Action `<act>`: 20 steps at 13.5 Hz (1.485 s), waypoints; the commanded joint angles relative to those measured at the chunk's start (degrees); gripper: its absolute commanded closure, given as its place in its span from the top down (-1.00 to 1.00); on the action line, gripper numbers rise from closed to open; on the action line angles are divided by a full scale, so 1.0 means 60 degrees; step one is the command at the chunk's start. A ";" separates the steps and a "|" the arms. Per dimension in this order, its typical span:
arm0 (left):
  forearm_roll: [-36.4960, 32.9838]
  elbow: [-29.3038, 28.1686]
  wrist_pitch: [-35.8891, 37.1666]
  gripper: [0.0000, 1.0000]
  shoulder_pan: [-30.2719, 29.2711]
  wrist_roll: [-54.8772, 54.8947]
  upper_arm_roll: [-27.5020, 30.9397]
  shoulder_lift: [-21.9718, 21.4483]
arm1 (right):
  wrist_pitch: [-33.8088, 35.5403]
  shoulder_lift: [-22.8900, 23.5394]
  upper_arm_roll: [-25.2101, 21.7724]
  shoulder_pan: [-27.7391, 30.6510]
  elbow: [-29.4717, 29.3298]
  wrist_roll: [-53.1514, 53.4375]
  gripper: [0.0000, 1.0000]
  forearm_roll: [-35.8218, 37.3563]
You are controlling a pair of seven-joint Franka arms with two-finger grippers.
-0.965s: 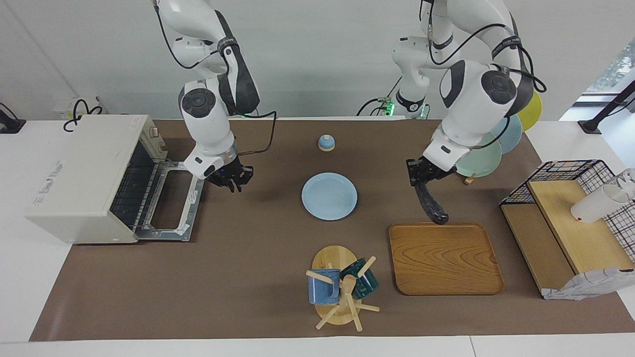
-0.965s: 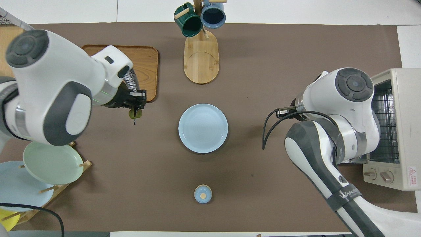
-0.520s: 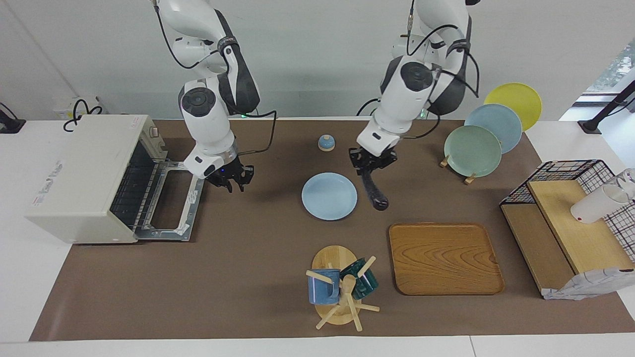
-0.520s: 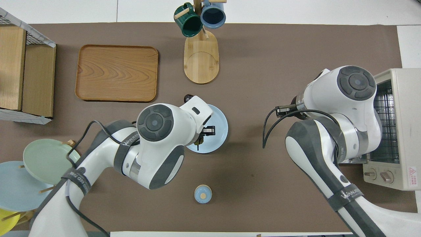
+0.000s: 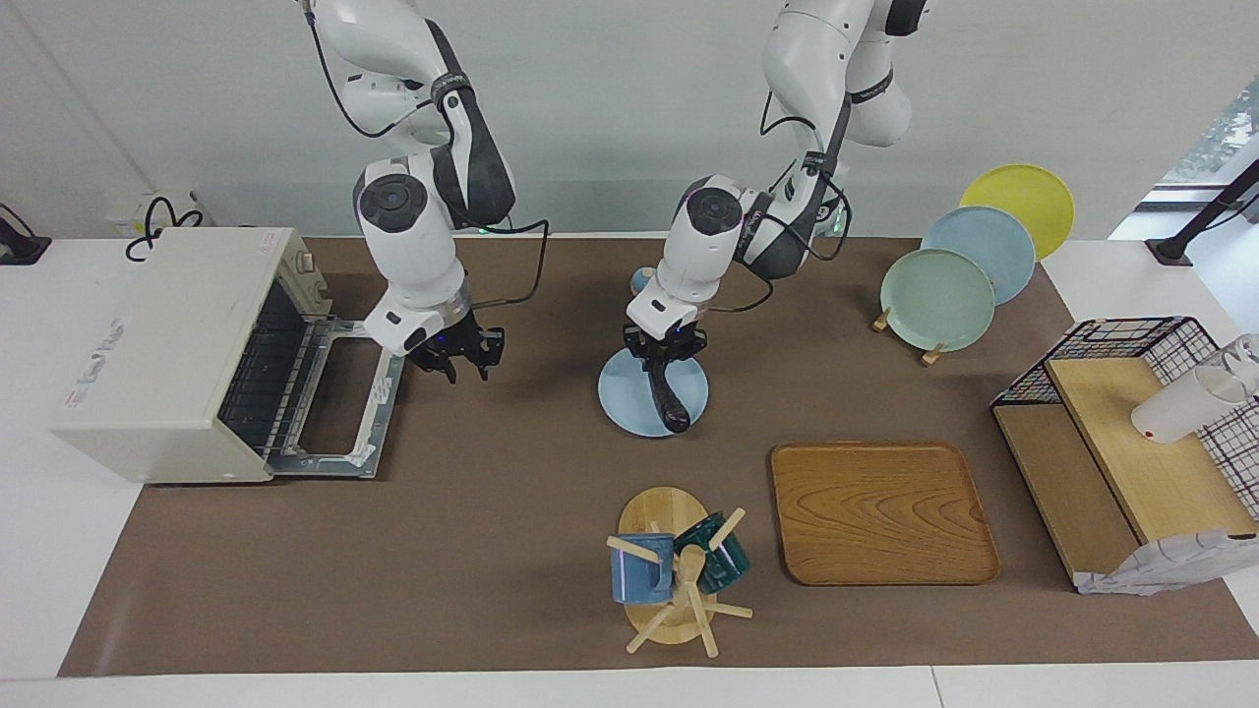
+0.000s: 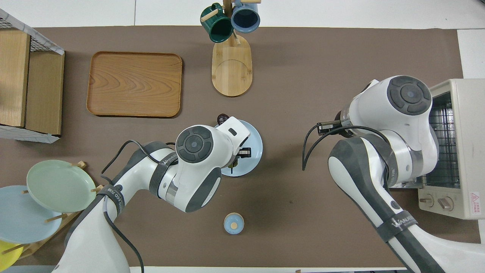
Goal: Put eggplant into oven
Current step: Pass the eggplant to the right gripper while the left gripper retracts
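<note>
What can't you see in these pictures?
- Overhead view: the left arm covers most of the eggplant and part of the blue plate.
- Overhead view: the right gripper is partly hidden under its own arm.
- Facing view: the oven interior is too dark to tell what it holds.

eggplant (image 6: 221, 115): mostly hidden under left arm | yellow plate (image 6: 5, 253): cut off

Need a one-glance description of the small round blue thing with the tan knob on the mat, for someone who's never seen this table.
Start at the light blue round plate in the middle of the brown table mat. Nearer to the robots than that plate sits a small round blue lid-like piece with a tan knob, alone on bare mat. It is far smaller than any plate and the only blue item with a knob on top.
</note>
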State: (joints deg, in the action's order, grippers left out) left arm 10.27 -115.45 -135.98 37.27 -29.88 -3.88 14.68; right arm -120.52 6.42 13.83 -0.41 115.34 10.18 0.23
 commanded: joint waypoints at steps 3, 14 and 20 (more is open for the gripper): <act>0.0179 0.0372 0.1080 1.00 -0.0480 -0.0001 0.0192 -0.0598 | 0.0238 0.0102 0.0126 -0.0180 -0.0224 0.0149 0.21 -0.0112; -0.0246 0.2748 0.4587 1.00 -0.5551 0.4525 0.0251 -0.0761 | 0.0751 0.4461 0.0111 -0.5832 -0.6064 0.5578 0.01 0.2854; -0.2075 0.3610 0.5288 1.00 -0.5450 0.4541 0.0251 -0.0747 | -0.2266 0.3721 0.0111 -0.5894 -0.3037 0.5745 -0.08 0.3374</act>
State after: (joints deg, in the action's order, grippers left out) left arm 1.36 -96.98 -108.36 4.13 -3.04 -2.27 10.37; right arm -131.75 32.72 14.22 -36.88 91.45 44.49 19.30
